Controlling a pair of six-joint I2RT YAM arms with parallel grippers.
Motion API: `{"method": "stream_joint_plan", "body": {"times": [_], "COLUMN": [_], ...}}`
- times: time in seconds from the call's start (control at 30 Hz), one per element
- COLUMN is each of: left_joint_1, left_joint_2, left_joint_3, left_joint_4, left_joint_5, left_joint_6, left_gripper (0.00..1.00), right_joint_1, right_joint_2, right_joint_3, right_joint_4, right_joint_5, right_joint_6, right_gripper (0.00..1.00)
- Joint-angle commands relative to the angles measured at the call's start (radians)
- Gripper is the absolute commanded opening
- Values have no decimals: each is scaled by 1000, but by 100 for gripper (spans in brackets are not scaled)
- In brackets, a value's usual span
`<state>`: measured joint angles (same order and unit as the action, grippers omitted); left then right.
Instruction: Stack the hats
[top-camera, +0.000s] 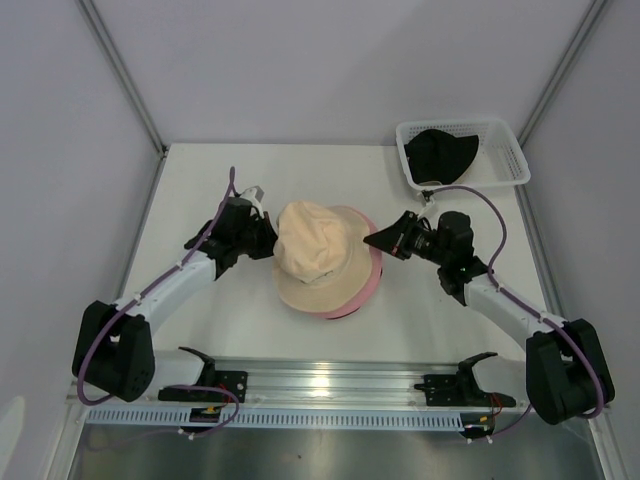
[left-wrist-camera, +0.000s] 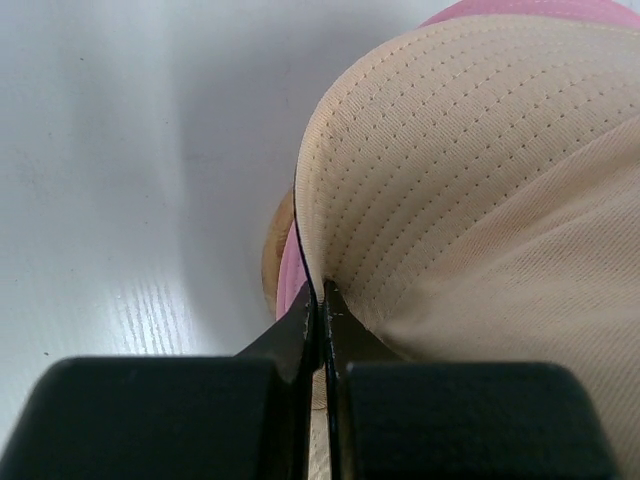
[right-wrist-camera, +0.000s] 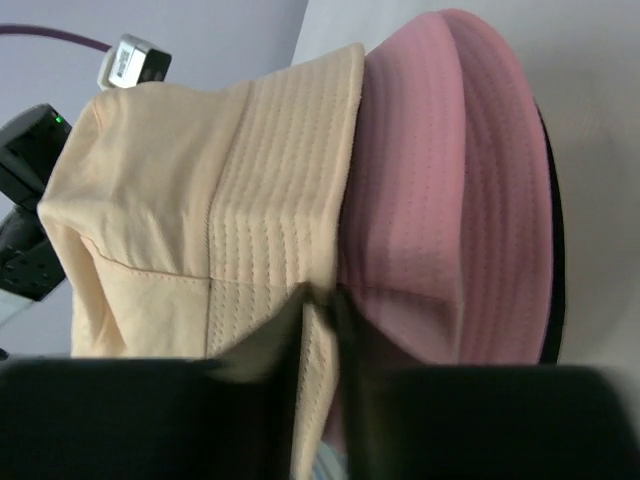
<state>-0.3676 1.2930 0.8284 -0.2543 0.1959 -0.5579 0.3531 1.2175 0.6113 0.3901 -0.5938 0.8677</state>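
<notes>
A beige hat (top-camera: 318, 255) lies on top of a pink hat (top-camera: 372, 270) at the table's middle, with a dark edge of a black hat (top-camera: 338, 316) under them. My left gripper (top-camera: 268, 238) is shut on the beige hat's left brim (left-wrist-camera: 330, 240). My right gripper (top-camera: 382, 241) is shut on the beige hat's right brim (right-wrist-camera: 300, 200), next to the pink hat (right-wrist-camera: 450, 190). A second black hat (top-camera: 440, 152) lies in the white basket (top-camera: 505, 170) at the back right.
The white mesh basket stands at the table's far right corner. Grey walls close in the table on three sides. A metal rail (top-camera: 330, 385) with the arm bases runs along the near edge.
</notes>
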Motion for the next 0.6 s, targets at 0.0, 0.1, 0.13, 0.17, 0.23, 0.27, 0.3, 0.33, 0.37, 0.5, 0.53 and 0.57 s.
{"method": "stream_joint_plan", "body": {"times": [0.0, 0.1, 0.13, 0.17, 0.23, 0.27, 0.3, 0.33, 0.37, 0.5, 0.53, 0.57], "left_joint_1": [1, 1, 2, 2, 1, 2, 2, 2, 2, 2, 2, 2], "left_joint_2": [19, 26, 34, 37, 38, 32, 28, 22, 3, -73, -90, -107], "left_joint_3": [31, 32, 31, 29, 17, 12, 3, -3, -8, -12, -11, -11], "left_joint_4": [-34, -49, -54, -62, -59, -57, -56, -59, -62, -92, -108, -115], "left_joint_5": [-82, -111, -125, -128, -125, -124, -122, -128, -133, -162, -168, -177], "left_joint_6": [36, 18, 12, 3, -5, -10, -10, -10, -10, -8, -8, -8], "left_gripper": [1, 1, 1, 1, 1, 1, 1, 1, 1, 1, 1, 1], "right_joint_1": [15, 6, 0, -8, -29, -37, -40, -48, -48, -52, -52, -52], "right_joint_2": [-30, -65, -72, -79, -104, -113, -121, -140, -148, -184, -185, -182], "right_joint_3": [16, 13, 8, -11, -36, -50, -74, -88, -102, -175, -206, -222], "right_joint_4": [23, -82, -105, -111, -132, -140, -149, -166, -175, -189, -174, -169], "right_joint_5": [12, 94, 104, 107, 118, 124, 127, 134, 153, 180, 184, 189], "right_joint_6": [-15, -44, -58, -59, -62, -71, -78, -85, -99, -110, -110, -110], "right_gripper": [1, 0, 0, 0, 0, 0, 0, 0, 0, 0, 0, 0]}}
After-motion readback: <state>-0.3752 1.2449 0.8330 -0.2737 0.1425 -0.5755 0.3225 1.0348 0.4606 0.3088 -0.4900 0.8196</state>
